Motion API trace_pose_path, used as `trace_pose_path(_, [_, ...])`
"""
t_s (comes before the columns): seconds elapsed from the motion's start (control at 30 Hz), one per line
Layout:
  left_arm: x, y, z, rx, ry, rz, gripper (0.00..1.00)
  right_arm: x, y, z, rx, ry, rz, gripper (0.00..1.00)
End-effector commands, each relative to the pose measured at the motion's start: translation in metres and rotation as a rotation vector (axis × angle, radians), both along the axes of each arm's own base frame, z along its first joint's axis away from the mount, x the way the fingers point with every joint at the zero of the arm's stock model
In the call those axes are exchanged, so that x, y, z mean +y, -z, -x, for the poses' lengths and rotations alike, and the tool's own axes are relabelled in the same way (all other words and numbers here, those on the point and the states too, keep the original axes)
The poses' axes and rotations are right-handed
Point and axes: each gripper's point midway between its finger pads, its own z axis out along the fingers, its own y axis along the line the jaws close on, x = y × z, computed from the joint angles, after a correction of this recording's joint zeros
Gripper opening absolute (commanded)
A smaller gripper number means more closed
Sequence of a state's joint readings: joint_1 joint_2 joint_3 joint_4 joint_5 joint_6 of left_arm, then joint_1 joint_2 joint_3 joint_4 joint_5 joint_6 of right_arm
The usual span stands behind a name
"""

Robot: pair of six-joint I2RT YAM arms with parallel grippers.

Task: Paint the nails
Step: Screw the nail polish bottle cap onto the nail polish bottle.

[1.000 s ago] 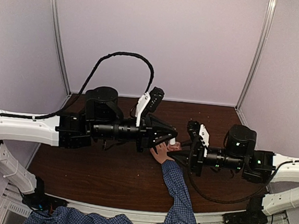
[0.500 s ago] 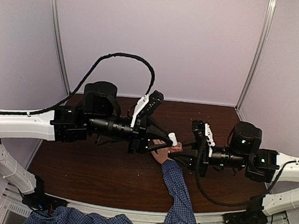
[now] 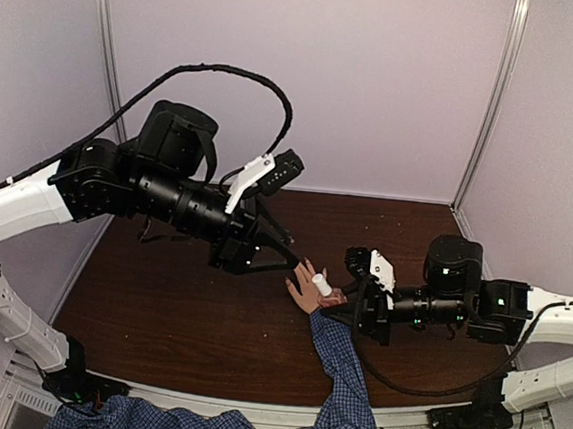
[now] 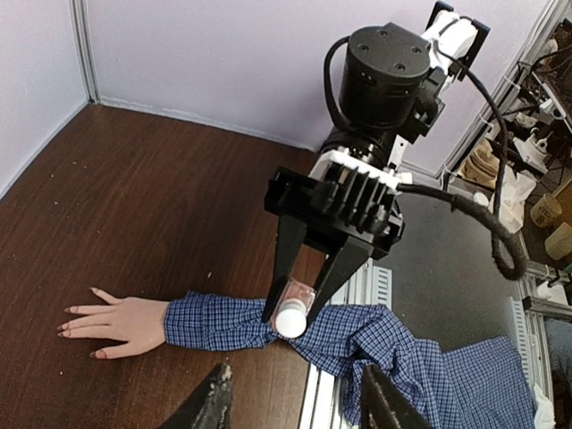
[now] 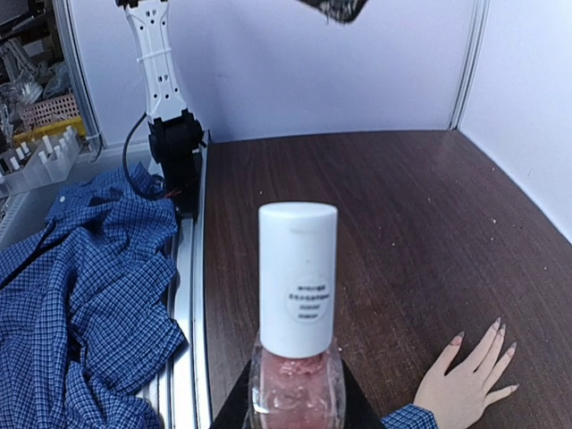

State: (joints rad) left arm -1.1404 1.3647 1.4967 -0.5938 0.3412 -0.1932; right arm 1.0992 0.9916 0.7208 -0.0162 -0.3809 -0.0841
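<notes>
Your R gripper (image 4: 290,311) is clamped on the nail-polish bottle (image 5: 298,277). Black angular fingers pinch the clear glass body, w/ pink polish showing inside. The smooth white cylindrical cap is on and carries a small round printed label. The bottle hangs in the air off the tabletop (image 3: 156,334). From the top cam its cap sits just over the human hand (image 3: 303,288).

Your L gripper (image 3: 283,258) is raised on the far-left side of that hand, not touching it. Its jaws stand apart w/ nothing btwn them, and its dark, rough-edged fingers (image 4: 213,404) frame the bottom of its own wrist view.

The human hand lies palm down, flat on the dark brown wood-grain tabletop, approx mid-tabletop. Fingers are straight, slightly spread, pointing away from the near edge. The sleeve (image 4: 219,322) is soft blue checked cloth. It runs back toward the near edge and bunches in folds over the ribbed metal rail (image 5: 185,295) there.

The nails (image 4: 64,329) are tiny ovals, one at each of the five fingertips, pinkish and a shade darker than the pale skin. They're too small here to tell if any coat is on them.
</notes>
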Motion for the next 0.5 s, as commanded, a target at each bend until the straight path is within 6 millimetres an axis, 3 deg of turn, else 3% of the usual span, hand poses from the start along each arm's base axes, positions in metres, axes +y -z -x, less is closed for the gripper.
trace_pose_path(0.0, [0.002, 0.028, 0.005, 0.066, 0.037, -0.169, 0.49, 0.003, 0.001, 0.000, -0.006, -0.022, 0.050, 0.00])
trace_pose_path(0.47, [-0.018, 0.055, 0.011, 0.147, 0.086, -0.256, 0.38, 0.008, 0.007, 0.005, 0.014, -0.063, 0.083, 0.00])
